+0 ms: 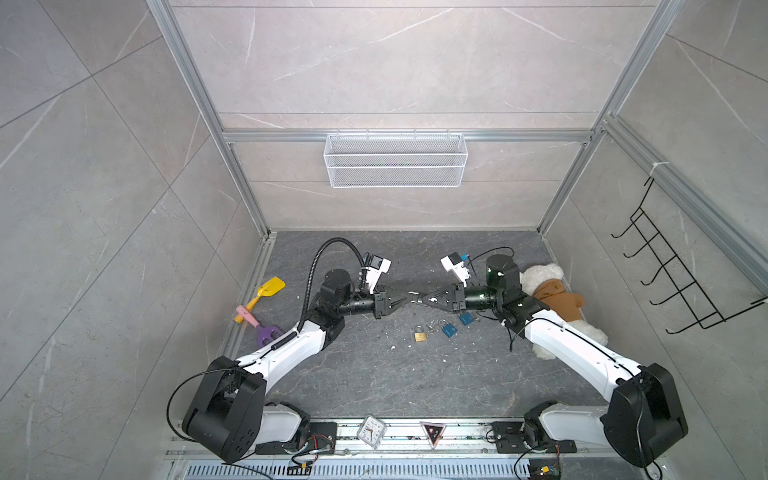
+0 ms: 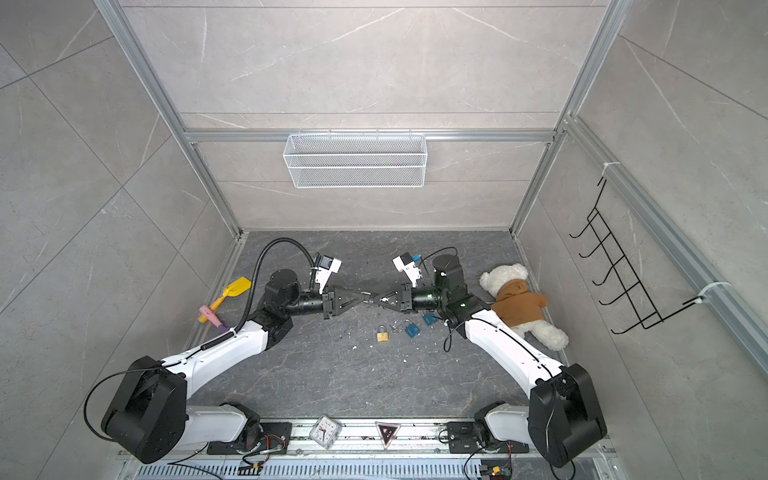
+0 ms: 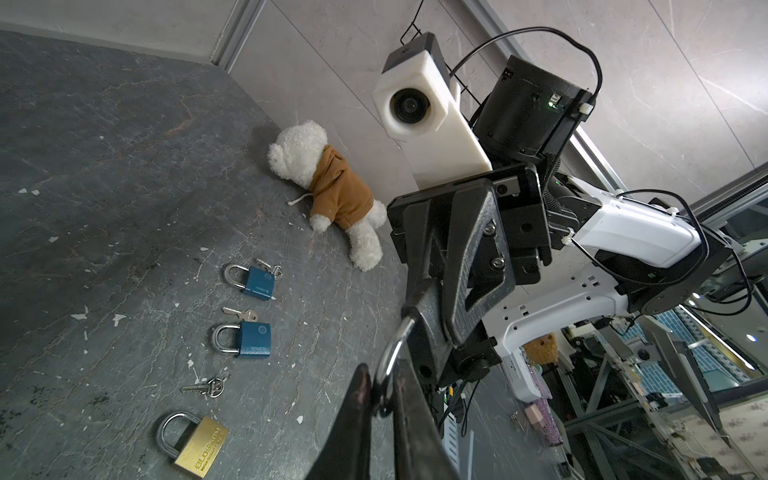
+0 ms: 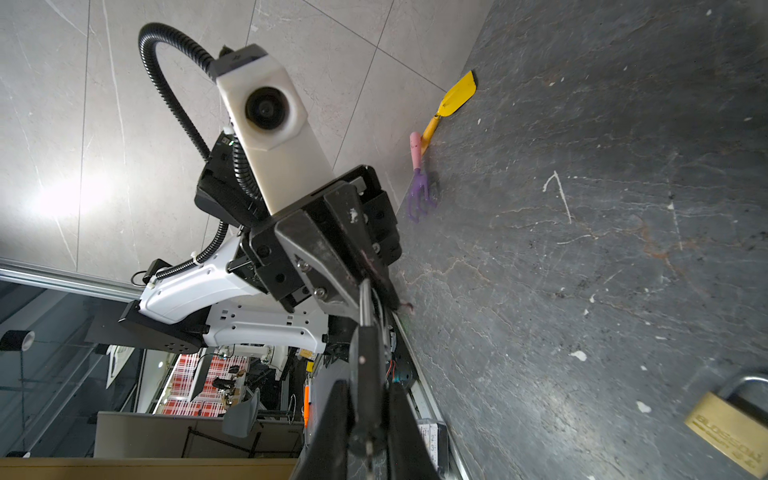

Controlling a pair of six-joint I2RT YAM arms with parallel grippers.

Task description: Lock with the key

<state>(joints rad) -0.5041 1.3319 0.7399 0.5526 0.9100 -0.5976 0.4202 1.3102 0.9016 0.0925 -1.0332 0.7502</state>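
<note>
Over the middle of the bench (image 1: 374,374), the left gripper (image 3: 380,392) is pinching a padlock (image 3: 392,353) by its shackle, and the right gripper (image 1: 423,298) is clamping its other end. They should be pressing straight, not twisting. The keys (image 3: 208,386) are lying untouched on the bench below.

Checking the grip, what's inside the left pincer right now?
A curved silver metal shackle sits in the shut left pincer, reaching the right pincer. Whatever it joins beyond that is covered by the black fingers.
</note>
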